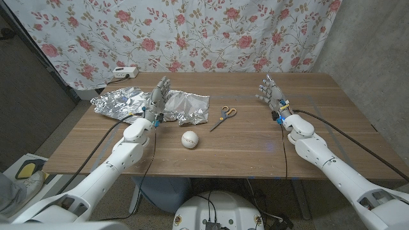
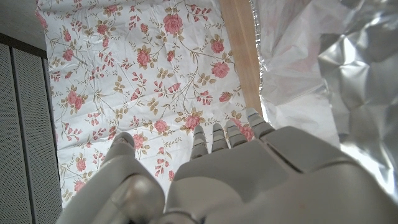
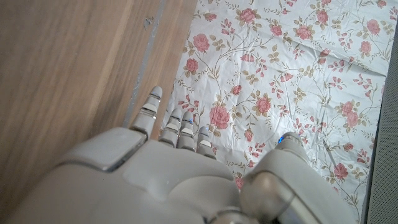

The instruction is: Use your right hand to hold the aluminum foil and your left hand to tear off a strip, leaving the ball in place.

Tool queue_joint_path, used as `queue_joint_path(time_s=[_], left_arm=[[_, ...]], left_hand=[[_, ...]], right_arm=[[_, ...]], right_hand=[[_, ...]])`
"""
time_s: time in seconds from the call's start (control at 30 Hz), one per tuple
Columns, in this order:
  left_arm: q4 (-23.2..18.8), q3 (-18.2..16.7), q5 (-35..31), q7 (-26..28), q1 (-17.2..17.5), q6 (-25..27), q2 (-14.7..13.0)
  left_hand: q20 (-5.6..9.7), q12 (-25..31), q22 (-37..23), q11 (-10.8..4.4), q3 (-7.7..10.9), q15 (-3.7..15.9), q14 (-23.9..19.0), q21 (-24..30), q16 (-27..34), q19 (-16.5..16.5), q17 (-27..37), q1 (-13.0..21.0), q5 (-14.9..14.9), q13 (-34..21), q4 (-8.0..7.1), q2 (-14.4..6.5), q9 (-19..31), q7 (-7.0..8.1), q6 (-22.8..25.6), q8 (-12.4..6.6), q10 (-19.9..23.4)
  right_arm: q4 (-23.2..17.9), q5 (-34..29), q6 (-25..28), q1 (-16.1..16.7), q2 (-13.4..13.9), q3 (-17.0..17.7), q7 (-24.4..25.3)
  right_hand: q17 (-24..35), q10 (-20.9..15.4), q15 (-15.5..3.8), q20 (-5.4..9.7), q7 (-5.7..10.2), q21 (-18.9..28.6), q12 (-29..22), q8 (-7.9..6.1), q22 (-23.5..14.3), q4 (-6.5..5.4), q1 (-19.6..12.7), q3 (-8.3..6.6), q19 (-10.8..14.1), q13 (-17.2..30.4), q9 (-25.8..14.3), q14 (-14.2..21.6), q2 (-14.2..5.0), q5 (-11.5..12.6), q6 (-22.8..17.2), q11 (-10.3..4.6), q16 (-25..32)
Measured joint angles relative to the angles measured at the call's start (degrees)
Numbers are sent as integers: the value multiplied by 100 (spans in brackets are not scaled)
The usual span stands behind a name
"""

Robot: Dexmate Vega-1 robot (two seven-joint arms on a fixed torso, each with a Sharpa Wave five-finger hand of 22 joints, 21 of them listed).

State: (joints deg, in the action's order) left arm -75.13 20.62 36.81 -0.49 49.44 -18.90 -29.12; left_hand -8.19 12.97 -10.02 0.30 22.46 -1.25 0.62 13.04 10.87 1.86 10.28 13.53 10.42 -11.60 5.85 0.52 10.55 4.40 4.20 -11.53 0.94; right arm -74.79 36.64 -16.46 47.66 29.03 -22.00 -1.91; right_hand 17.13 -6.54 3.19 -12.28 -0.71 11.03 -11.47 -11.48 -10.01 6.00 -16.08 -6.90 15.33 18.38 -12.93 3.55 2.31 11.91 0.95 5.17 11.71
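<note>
The aluminum foil (image 1: 153, 104) is lying crumpled on the tabletop (image 1: 243, 144), spreading out to both sides of my left hand (image 1: 160, 96), which I am holding upright in front of it with fingers apart and nothing in them; whether the fingertips are touching the sheet I cannot tell. In the left wrist view the foil (image 2: 323, 68) is showing just past that hand (image 2: 249, 174). My right hand (image 1: 271, 91) is standing well apart from the foil, out beyond the scissors (image 1: 223, 116), open and empty as well. So I am judging the task as barely begun: no hold taken, no strip torn, both steps remaining. The ball (image 1: 190, 139) is sitting near my left wrist, undisturbed. Counting: one foil sheet, one ball, one pair of scissors, and one small white box (image 1: 124, 72) at the far edge.
</note>
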Motion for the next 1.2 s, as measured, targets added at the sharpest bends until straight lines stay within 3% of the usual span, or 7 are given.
queue_joint_path(time_s=[0.07, 0.2, 0.3, 0.43, 0.93, 1.2], left_arm=[[-21, -28, 1, 2, 24, -14, 0], [-21, -28, 16, -8, 24, -24, 0], [-19, -43, 26, -28, 36, -28, -7], [-14, -51, 58, -59, 70, -28, -31], [-357, -137, 74, 67, 294, 21, -175], [-515, -147, 23, 181, 394, 39, -205]], left_hand=[[0, 0, 0, 0, 0, 0, 0, 0, 0, 0, 0, 0, 0, 0, 0, 0, 0, 24, 24, 0, 0], [0, 0, 0, 0, 0, 0, 0, 0, 0, 0, 0, 0, 0, 1, 0, 0, 0, 31, 31, 0, 0], [0, 0, 1, 0, 0, 0, 0, 0, 0, 0, -1, 0, 0, 0, 0, 0, 0, 31, 31, 0, 0], [0, 0, 1, 0, 0, 1, 0, 0, 0, -1, -1, 14, 0, 1, 0, -14, -1, 31, 31, 0, -1], [0, 0, 1, 22, -1, -32, 34, -38, 0, -1, -1, 21, 0, 1, 0, -22, -1, 30, 30, 0, -23], [0, 0, 2, 53, -1, -50, 52, -38, 0, -1, -2, 21, 0, 2, 0, -22, -2, -21, 40, 0, 9]], right_arm=[[-36, -51, 0, 0, 14, -5, -1], [-95, -51, 0, 0, 24, -14, -1], [-139, -107, -10, 0, 34, -26, 22], [-221, -204, -10, -3, 59, -60, 73], [-515, -550, 70, -92, 264, -204, 97], [-670, -780, 151, -135, 423, -269, 102]], right_hand=[[-12, -51, 0, 1, 0, 0, 0, 0, 0, 12, -55, -12, -1, -5, 9, 0, -9, 0, 0, -51, 0], [-78, -81, -36, 4, 95, -67, -20, 0, 16, 103, -256, -103, -258, -79, 42, -176, -75, 0, 6, -374, -28], [-92, -135, -41, 29, 124, -67, -20, -39, 16, 103, -312, -103, -342, -108, 52, -230, -70, 0, -22, -486, -28], [-118, -171, -146, 30, 124, -67, -42, -39, 16, 126, -333, -126, -404, -134, 69, -335, -91, 0, -22, -521, -28], [-171, -331, -236, 17, 111, -67, -64, -83, 15, 213, -590, -213, -532, -189, 74, -382, -225, -26, -178, -448, -28], [-224, -366, -246, 10, 71, -112, -64, -127, 15, 285, -739, -284, -835, -216, 95, -435, -286, -28, -219, -470, -27]])
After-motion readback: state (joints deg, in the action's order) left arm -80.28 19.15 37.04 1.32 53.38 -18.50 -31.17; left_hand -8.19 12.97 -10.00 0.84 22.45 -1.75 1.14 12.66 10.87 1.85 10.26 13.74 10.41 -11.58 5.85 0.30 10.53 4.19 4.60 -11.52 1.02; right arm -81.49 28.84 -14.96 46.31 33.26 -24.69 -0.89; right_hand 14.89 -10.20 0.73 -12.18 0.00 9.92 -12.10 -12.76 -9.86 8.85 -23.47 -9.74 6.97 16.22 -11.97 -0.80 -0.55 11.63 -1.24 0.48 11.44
